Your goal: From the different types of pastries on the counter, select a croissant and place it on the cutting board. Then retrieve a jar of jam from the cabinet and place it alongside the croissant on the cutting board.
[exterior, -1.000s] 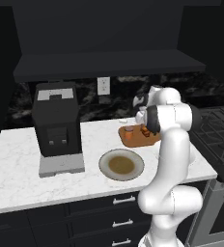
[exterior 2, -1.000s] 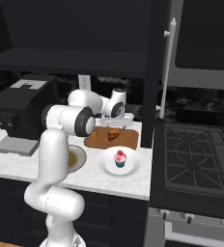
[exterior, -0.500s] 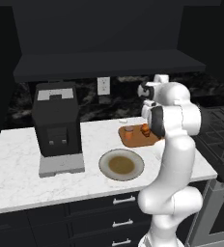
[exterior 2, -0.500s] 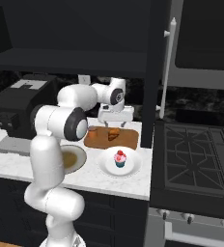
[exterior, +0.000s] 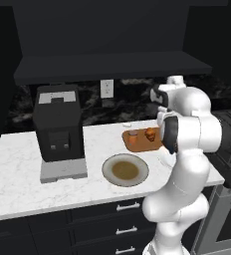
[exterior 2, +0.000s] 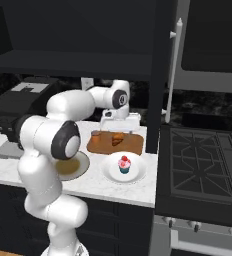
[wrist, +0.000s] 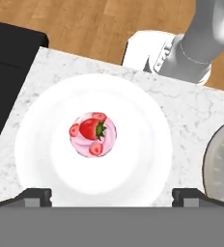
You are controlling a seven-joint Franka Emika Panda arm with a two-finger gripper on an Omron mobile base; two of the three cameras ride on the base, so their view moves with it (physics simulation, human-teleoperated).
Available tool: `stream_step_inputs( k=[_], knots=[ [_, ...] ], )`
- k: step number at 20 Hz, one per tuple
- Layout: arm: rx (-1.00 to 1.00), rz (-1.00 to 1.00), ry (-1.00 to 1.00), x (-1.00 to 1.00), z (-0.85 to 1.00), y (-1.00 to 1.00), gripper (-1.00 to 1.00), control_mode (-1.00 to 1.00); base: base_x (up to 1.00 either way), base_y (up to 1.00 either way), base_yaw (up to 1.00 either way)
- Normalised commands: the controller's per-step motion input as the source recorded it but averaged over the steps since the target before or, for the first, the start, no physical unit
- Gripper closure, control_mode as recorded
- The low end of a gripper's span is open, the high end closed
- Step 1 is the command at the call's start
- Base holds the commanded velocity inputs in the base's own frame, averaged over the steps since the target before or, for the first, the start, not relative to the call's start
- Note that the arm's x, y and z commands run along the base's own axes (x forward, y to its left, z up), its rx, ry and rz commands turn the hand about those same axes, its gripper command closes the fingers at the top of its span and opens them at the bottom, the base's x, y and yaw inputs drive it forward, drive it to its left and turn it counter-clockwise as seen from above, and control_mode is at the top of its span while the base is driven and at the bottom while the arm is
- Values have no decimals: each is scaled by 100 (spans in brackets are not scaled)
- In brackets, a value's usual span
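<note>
Tool: spread, empty, above the white plate.
Jar of jam: lower left of tool.
Croissant: on the cutting board.

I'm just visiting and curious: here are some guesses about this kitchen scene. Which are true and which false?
1. The croissant lies on the cutting board. True.
2. The jar of jam stands on the white plate. False: it stands on the cutting board, beside the croissant.
3. The cupcake sits on a white plate. True.
4. The gripper clamps the cupcake. False: its jaws are open and hold nothing.
5. The coffee machine stands on the cooktop. False: it stands on the counter.
</note>
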Motion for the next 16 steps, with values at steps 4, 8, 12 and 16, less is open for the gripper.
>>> stream_step_inputs(
  k=[4, 8, 12, 16],
  knots=[
    [0, 11, -1, -94, 1, -20, -100, -100, 0, 0, 0],
    [0, 3, -16, -98, -14, -9, -100, -100, 0, 0, 0],
    [1, 5, -4, -100, -11, -16, -100, -100, 0, 0, 0],
    [0, 5, 0, -100, 31, -42, -100, -100, 0, 0, 0]
  ],
)
